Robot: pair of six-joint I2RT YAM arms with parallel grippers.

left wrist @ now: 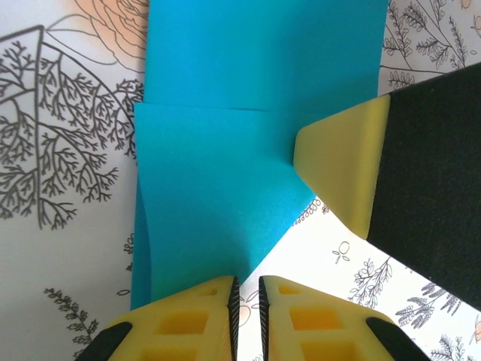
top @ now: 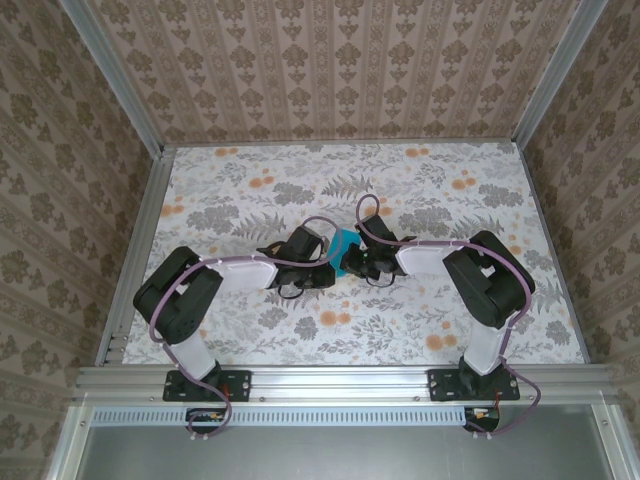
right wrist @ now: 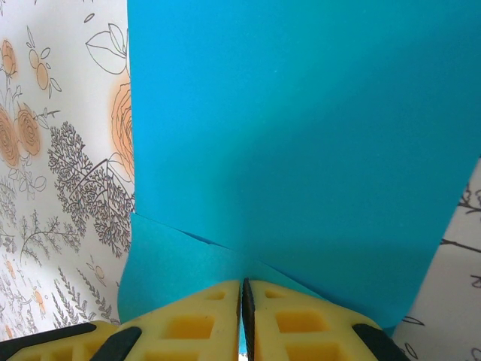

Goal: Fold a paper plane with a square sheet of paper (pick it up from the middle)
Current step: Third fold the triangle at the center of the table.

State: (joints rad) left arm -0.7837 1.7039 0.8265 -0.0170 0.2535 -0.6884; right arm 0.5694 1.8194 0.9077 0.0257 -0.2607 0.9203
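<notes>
The teal-blue square sheet of paper (top: 347, 250) lies on the table's middle between my two grippers, partly folded. In the left wrist view the sheet (left wrist: 225, 113) has a flap laid over it, running down to a corner. My left gripper (left wrist: 246, 289) stands just off that corner, its jaws a narrow slit apart with bare tablecloth showing between them. One yellow fingertip (left wrist: 338, 165) of the right gripper rests on the sheet's right edge. In the right wrist view my right gripper (right wrist: 244, 289) is slightly open at the sheet (right wrist: 301, 135), teal showing between the jaws. No paper plane is in view.
The floral tablecloth (top: 250, 190) runs to aluminium rails (top: 135, 240) at the sides and front. Wallpapered walls (top: 330, 70) close in the back and both sides. Both arms (top: 240, 272) reach inward, their grippers nearly touching at the middle.
</notes>
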